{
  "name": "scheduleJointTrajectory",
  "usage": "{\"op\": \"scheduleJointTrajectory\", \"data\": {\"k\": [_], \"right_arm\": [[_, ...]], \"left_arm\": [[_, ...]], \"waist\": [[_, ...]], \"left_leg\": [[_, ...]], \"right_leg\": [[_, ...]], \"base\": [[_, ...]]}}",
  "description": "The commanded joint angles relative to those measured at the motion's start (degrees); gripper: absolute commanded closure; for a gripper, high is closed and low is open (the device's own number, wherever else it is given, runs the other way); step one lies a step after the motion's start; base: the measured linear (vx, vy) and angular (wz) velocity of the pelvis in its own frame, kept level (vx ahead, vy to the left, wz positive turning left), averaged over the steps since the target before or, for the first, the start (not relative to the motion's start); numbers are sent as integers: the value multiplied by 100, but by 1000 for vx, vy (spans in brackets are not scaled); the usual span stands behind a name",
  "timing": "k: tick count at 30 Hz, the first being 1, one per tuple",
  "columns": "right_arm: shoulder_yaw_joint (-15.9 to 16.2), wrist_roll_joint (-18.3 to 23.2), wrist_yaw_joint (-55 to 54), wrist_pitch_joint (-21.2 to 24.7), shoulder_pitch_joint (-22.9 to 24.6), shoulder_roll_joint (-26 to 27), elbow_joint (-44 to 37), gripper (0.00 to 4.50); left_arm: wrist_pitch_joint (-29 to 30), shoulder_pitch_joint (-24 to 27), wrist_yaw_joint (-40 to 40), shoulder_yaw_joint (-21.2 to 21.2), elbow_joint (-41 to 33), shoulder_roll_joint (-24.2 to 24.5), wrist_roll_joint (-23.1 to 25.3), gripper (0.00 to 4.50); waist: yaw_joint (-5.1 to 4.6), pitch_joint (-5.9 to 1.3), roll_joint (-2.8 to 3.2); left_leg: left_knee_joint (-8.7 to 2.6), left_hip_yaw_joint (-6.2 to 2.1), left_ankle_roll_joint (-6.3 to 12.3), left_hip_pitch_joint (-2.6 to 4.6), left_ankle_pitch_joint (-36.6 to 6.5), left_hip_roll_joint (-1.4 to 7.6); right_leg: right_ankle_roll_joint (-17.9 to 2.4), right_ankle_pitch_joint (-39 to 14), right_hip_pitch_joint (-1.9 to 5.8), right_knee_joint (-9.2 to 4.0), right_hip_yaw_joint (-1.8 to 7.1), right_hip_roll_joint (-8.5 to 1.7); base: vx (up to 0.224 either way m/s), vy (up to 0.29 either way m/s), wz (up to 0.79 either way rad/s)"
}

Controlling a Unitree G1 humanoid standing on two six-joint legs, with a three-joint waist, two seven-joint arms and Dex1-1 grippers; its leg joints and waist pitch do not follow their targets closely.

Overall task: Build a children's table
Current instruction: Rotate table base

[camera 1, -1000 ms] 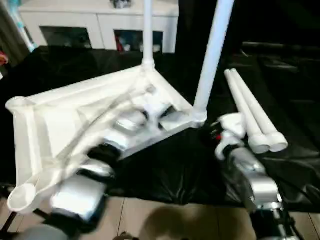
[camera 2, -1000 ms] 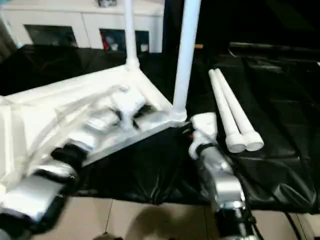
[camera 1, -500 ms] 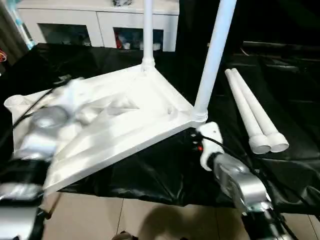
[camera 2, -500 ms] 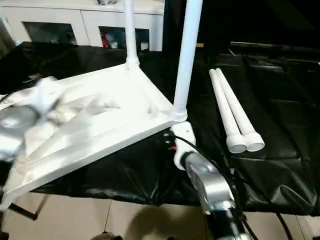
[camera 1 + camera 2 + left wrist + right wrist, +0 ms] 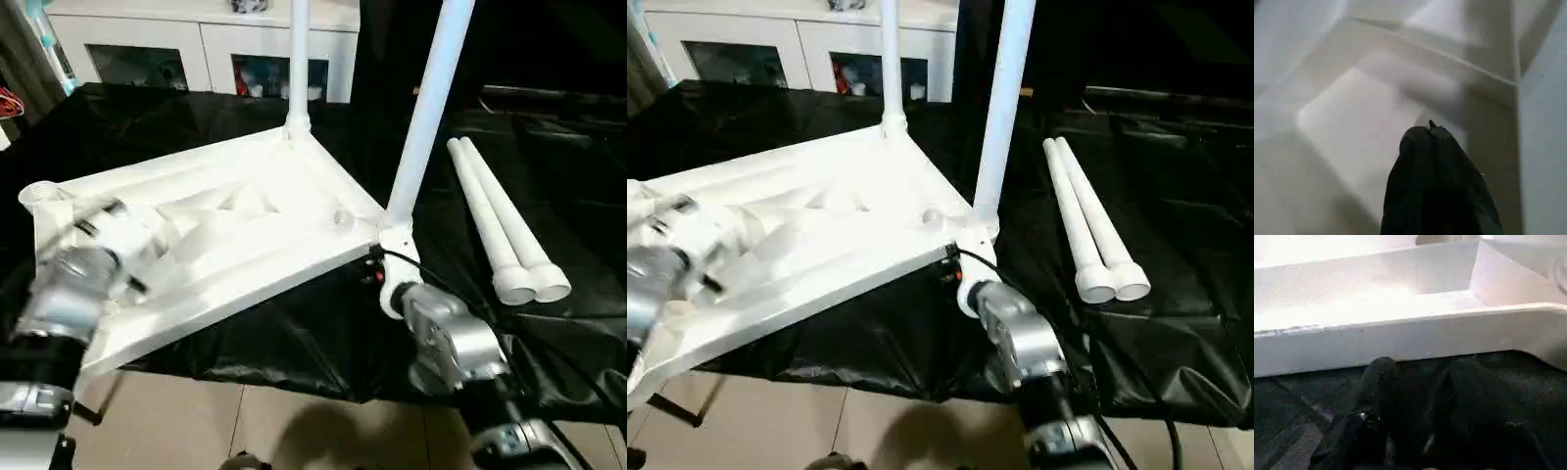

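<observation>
The children's table lies upside down on a black cloth, its ribbed underside (image 5: 245, 166) facing up. Two white legs stand in its sockets: one at the far corner (image 5: 297, 59), one at the right corner (image 5: 428, 108). Two loose legs (image 5: 495, 220) lie side by side to the right. An empty socket (image 5: 39, 193) shows at the left corner. My left gripper (image 5: 1420, 134) is shut on nothing, hovering over the ribs near the left side (image 5: 118, 215). My right gripper (image 5: 1422, 367) is open, low on the cloth, pointing at the table's edge just below the right corner (image 5: 385, 264).
A white cabinet (image 5: 196, 44) with glass doors stands behind. The black cloth (image 5: 558, 147) stretches right of the loose legs. Tiled floor (image 5: 255, 421) shows in front, and the table top's near left corner reaches out past the cloth's front edge.
My left arm has drawn back from the middle of the underside to its left side, and its fingers have shut. My right gripper has moved left to the table's right corner, its fingers narrowing.
</observation>
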Motion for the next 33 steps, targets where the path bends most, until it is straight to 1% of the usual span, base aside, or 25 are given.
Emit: {"op": "scheduleJointTrajectory", "data": {"k": [1, 3, 4, 7, 9, 10, 11, 12, 14, 16, 17, 19, 20, 21, 22, 23, 24, 25, 26, 27, 28, 30, 31, 32, 33], "right_arm": [[-54, 27, -1, -20, -88, 14, 217, 270], [-115, 39, 48, -207, -336, 38, 663, 292], [-115, 39, 48, -207, -336, 38, 663, 302], [-155, 2, 91, -405, -602, 27, 1113, 324], [-166, -4, 98, -457, -678, 22, 1231, 337], [-184, -8, 98, -531, -786, 14, 1382, 347], [-206, -6, 100, -600, -922, 8, 1538, 355], [-206, -6, 100, -600, -922, 8, 1538, 364], [-218, -17, 119, -691, -1020, 9, 1694, 382], [-215, -26, 135, -741, -1056, 5, 1768, 396], [-212, -29, 141, -752, -1061, 4, 1780, 418], [-204, -52, 161, -812, -1078, -12, 1839, 431], [-215, -72, 176, -869, -1084, -44, 1886, 441], [-219, -80, 173, -879, -1082, -62, 1884, 441], [-230, -85, 163, -881, -1069, -93, 1859, 447], [-245, -90, 151, -895, -1067, -115, 1858, 447], [-270, -97, 136, -918, -1068, -145, 1863, 447], [-280, -108, 131, -935, -1072, -158, 1871, 447], [-301, -135, 121, -976, -1084, -186, 1898, 447], [-303, -140, 118, -982, -1080, -196, 1888, 447], [-313, -174, 92, -1018, -1052, -268, 1804, 447], [-361, -170, 62, -1025, -984, -381, 1591, 447], [-373, -166, 58, -1021, -973, -400, 1554, 447], [-385, -172, 51, -1014, -945, -447, 1463, 447], [-386, -173, 50, -1013, -943, -451, 1456, 447]], "left_arm": [[75, 68, -334, -174, -6, 115, -13, 450], [-60, 159, -1168, -537, -32, 317, -38, 450], [-60, 159, -1168, -537, -32, 317, -38, 450], [-130, 141, -1889, -705, -239, 392, -312, 450], [-106, 136, -2095, -733, -340, 395, -433, 450], [-95, 154, -2458, -781, -607, 378, -679, 450], [-110, 183, -3025, -850, -1087, 279, -1135, 450], [-110, 183, -3025, -850, -1087, 279, -1135, 450], [-138, 93, -3345, -977, -1272, 107, -1326, 450], [-167, -47, -3384, -1042, -1199, -91, -1328, 450], [-192, -136, -3357, -1072, -1136, -219, -1309, 450], [-251, -344, -3380, -1161, -959, -488, -1283, 450], [-483, -583, -3248, -1231, -635, -740, -1169, 450], [-586, -696, -3119, -1234, -454, -855, -1107, 450], [-790, -870, -2849, -1205, -142, -1020, -1001, 450], [-900, -999, -2620, -1173, 82, -1129, -952, 450], [-1054, -1183, -2291, -1129, 399, -1278, -888, 450], [-1098, -1256, -2161, -1115, 523, -1324, -878, 450], [-1176, -1410, -1890, -1085, 782, -1414, -866, 450], [-1204, -1449, -1810, -1082, 853, -1432, -849, 450], [-1383, -1720, -1234, -1049, 1348, -1558, -725, 450], [-1668, -2074, -325, -964, 2041, -1711, -573, 450], [-1715, -2127, -162, -943, 2149, -1734, -553, 450], [-1779, -2168, -2, -904, 2237, -1761, -554, 450], [-1786, -2172, 11, -901, 2248, -1764, -554, 450]], "waist": [[-1, -418, 106], [-3, -412, 101], [-30, -390, 111], [-29, -377, 115], [-39, -352, 121], [-38, -350, 92], [-37, -354, 82], [-28, -359, 105], [-10, -358, 97], [-20, -363, 77], [-24, -372, 65], [-25, -378, 54], [-25, -391, 76], [-34, -388, 61], [-32, -406, 82], [-49, -396, 63], [-60, -403, 72], [-46, -419, 64], [-57, -420, 93], [-57, -421, 79], [-60, -438, 124], [-62, -443, 80], [-69, -437, 74], [-58, -455, 71], [-59, -459, 70]], "left_leg": [[-433, -300, -105, 131, -892, 511], [-434, -306, -94, 133, -946, 503], [-442, -299, -117, 134, -1032, 503], [-453, -298, -191, 169, -1188, 512], [-467, -303, -253, 204, -1422, 519], [-478, -304, -288, 219, -1519, 528], [-476, -309, -303, 219, -1506, 533], [-471, -302, -314, 211, -1445, 532], [-471, -271, -330, 245, -1408, 532], [-474, -265, -307, 198, -1319, 512], [-463, -267, -273, 185, -1245, 503], [-443, -261, -172, 160, -1100, 486], [-434, -270, -171, 154, -1047, 488], [-433, -258, -130, 153, -1023, 471], [-416, -266, -100, 153, -954, 475], [-419, -256, -72, 141, -954, 462], [-408, -250, -56, 141, -963, 450], [-405, -259, -61, 156, -954, 456], [-403, -266, -46, 134, -947, 468], [-401, -262, -30, 138, -954, 459], [-388, -273, -13, 136, -916, 460], [-378, -272, 50, 126, -924, 446], [-372, -266, 99, 103, -892, 425], [-377, -291, 114, 102, -812, 463], [-366, -283, 149, 112, -749, 466]], "right_leg": [[-857, -898, 281, -291, 495, -742], [-870, -1043, 277, -308, 499, -768], [-866, -1198, 273, -334, 503, -758], [-873, -1455, 261, -354, 511, -770], [-839, -1705, 250, -392, 515, -767], [-830, -1835, 253, -404, 520, -784], [-851, -1843, 261, -390, 523, -786], [-908, -1806, 263, -384, 526, -791], [-927, -1675, 236, -374, 530, -757], [-932, -1553, 277, -352, 525, -750], [-922, -1507, 297, -346, 525, -761], [-871, -1542, 319, -365, 522, -766], [-869, -1502, 334, -346, 520, -767], [-849, -1512, 322, -370, 514, -741], [-831, -1421, 338, -356, 505, -734], [-809, -1424, 332, -369, 498, -708], [-787, -1396, 329, -378, 489, -689], [-785, -1378, 344, -367, 487, -713], [-820, -1305, 346, -355, 484, -711], [-815, -1313, 345, -366, 477, -704], [-845, -1174, 353, -341, 473, -703], [-836, -1159, 374, -348, 466, -700], [-796, -1180, 378, -369, 459, -680], [-813, -1078, 393, -334, 459, -716], [-833, -1000, 377, -337, 453, -707]], "base": [[0, 0, 0], [0, 0, 0], [0, 0, 0], [0, 0, 0], [0, 0, 0], [0, 0, 0], [0, 0, 0], [0, 0, 0], [0, 0, 0], [0, 0, 0], [0, 0, 0], [0, 0, 0], [0, 0, 0], [0, 0, 0], [0, 0, 0], [0, 0, 0], [0, 0, 0], [0, 0, 0], [0, 0, 0], [0, 0, 0], [0, 0, 0], [0, 0, 0], [0, 0, 0], [0, 0, 0], [0, 0, 0]]}}
